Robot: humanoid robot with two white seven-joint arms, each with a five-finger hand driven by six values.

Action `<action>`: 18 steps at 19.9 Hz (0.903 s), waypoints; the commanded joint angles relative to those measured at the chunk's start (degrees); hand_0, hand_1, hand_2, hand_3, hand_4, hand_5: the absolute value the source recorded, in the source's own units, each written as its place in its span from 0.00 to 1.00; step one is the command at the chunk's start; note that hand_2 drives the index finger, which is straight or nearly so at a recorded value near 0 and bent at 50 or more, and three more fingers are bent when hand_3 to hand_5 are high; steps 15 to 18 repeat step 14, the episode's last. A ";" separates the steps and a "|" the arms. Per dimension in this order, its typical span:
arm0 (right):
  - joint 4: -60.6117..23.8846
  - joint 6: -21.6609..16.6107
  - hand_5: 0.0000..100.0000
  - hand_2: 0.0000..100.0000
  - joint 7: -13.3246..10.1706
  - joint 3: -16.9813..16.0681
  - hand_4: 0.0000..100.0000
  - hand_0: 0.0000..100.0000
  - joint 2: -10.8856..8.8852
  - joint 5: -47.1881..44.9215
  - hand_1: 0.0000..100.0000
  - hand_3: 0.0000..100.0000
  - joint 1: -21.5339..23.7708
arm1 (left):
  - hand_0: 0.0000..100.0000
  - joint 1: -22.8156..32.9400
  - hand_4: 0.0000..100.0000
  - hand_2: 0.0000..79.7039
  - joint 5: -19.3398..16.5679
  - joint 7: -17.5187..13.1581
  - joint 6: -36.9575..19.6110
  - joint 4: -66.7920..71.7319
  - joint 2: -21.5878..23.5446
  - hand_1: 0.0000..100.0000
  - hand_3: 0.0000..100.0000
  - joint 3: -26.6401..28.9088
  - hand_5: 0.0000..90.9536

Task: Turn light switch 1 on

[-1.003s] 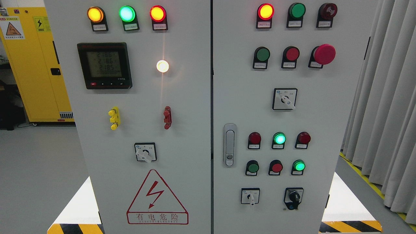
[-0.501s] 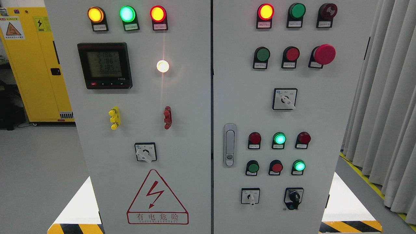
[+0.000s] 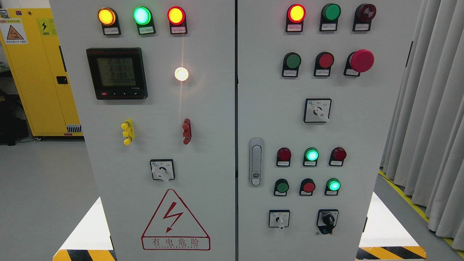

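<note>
Facing ctrl cabinet, white lamp lit

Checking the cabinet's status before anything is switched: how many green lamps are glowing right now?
3. One is the middle green lamp in the left door's top row. On the right door, one glows in the middle of the lower lamp row, and one at the right end of the row below.
</note>
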 commanded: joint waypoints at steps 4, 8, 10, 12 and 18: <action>0.00 0.04 0.00 0.04 0.05 0.00 0.00 0.00 -0.01 -1.67 0.50 0.00 0.00 | 0.29 -3.22 0.00 0.00 -2.81 0.01 3.62 11.24 -0.20 0.23 0.00 -3.71 0.00; 0.00 0.04 0.00 0.04 -0.04 0.00 0.00 0.00 -0.01 -1.67 0.50 0.00 0.00 | 0.31 -3.40 0.00 0.00 -2.90 0.01 3.70 11.24 -0.90 0.22 0.00 -3.88 0.00; 0.00 0.04 0.00 0.04 0.05 0.00 0.00 0.00 -0.01 -1.67 0.50 0.00 0.00 | 0.31 -3.83 0.00 0.00 -2.90 0.01 3.70 11.24 -1.34 0.21 0.00 -3.89 0.00; 0.00 0.04 0.00 0.04 -0.04 0.00 0.00 0.00 -0.01 -1.67 0.50 0.00 0.00 | 0.32 -4.54 0.00 0.00 -3.25 -0.08 3.70 11.32 -1.43 0.21 0.00 -4.06 0.00; 0.00 0.04 0.00 0.04 0.05 0.00 0.00 0.00 -0.01 -1.67 0.50 0.00 0.00 | 0.32 -4.54 0.00 0.00 -3.25 -0.08 3.70 11.24 -1.43 0.21 0.00 -4.06 0.00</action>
